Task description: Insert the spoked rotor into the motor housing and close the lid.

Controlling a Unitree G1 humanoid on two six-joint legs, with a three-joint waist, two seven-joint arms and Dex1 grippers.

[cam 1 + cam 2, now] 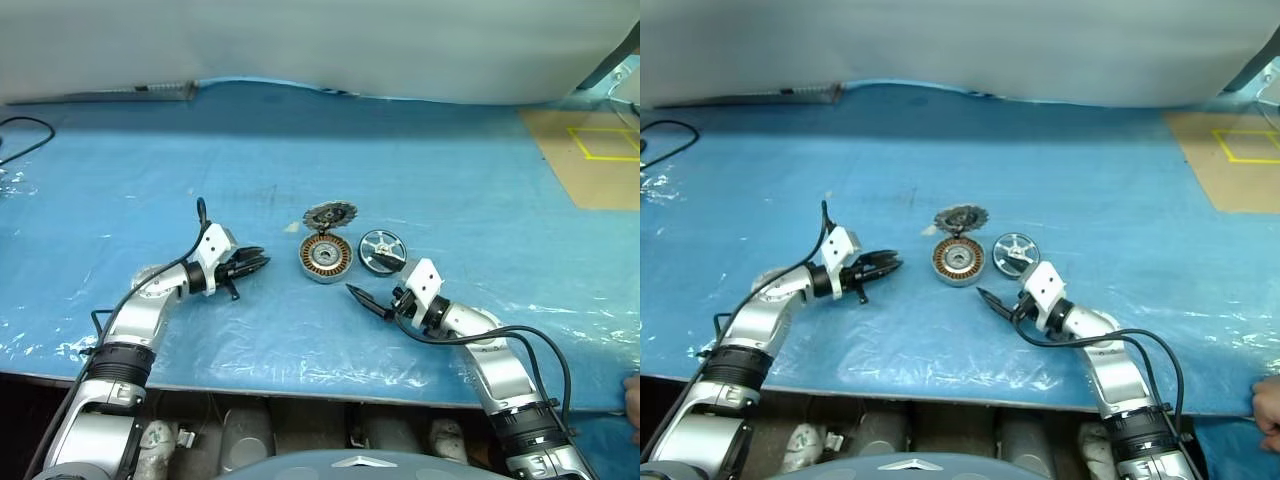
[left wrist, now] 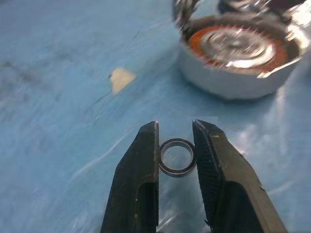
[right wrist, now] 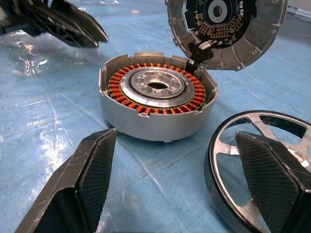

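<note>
lying beside the right fingers (image 3: pixel 272 179) (spread wide): spoked rotor (image 3: pixel 257 160).

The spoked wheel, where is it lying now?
The spoked rotor lies flat on the blue table, just right of the motor housing, ahead of the right gripper.

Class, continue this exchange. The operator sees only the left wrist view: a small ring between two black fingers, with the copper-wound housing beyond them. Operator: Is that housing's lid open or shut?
Observer: Open. The lid stands tilted up at the far edge of the motor housing.
Operator: Where is the spoked rotor?
Observer: Flat on the table, just to the right of the housing.
Operator: Is the right gripper holding it?
Observer: No. It is open, close to the rotor, gripping nothing.
</note>
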